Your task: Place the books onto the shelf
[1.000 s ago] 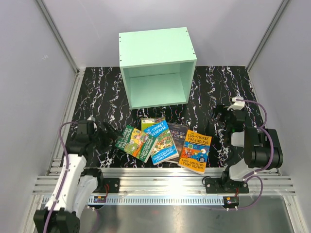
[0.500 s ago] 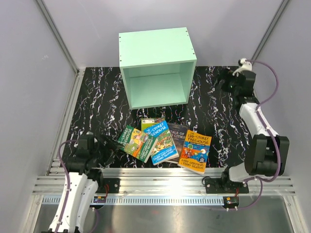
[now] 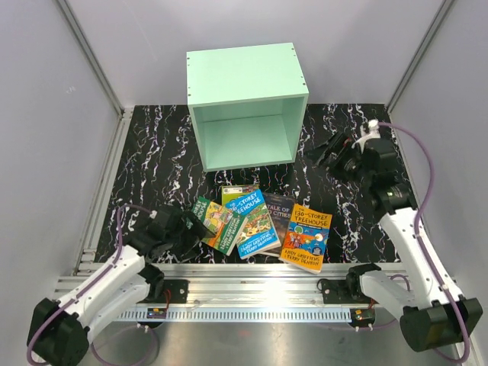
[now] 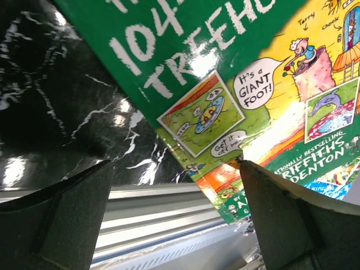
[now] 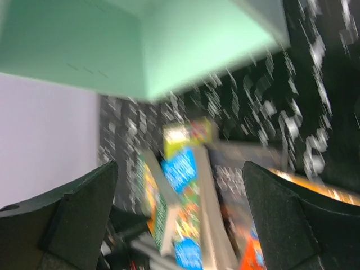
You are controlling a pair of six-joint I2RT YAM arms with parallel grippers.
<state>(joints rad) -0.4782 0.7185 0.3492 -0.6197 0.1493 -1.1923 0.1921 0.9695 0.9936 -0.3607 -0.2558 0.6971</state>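
Green book point(image 4: 169, 62) lies just ahead of parted left fingers point(image 4: 287, 219).

In the overhead view only the top strip of the lime-green book point(image 3: 240, 190) shows; the rest lies under the blue book point(image 3: 255, 222). The dark book point(image 3: 280, 209) is covered on its left by the blue one and at its lower right by the orange book point(image 3: 307, 239), so part of its title is hidden. The left tool point(image 3: 192, 224) is dark against the dark counter point(image 3: 160, 160), and whether it touches the green book point(image 3: 216, 222) cannot be told. The left wrist view cuts that book's title at the top edge and both fingers point(image 4: 56, 225) at the bottom. The right wrist view is smeared: no cover there can be read, and the shelf point(image 5: 169, 50) is cut off at the top.
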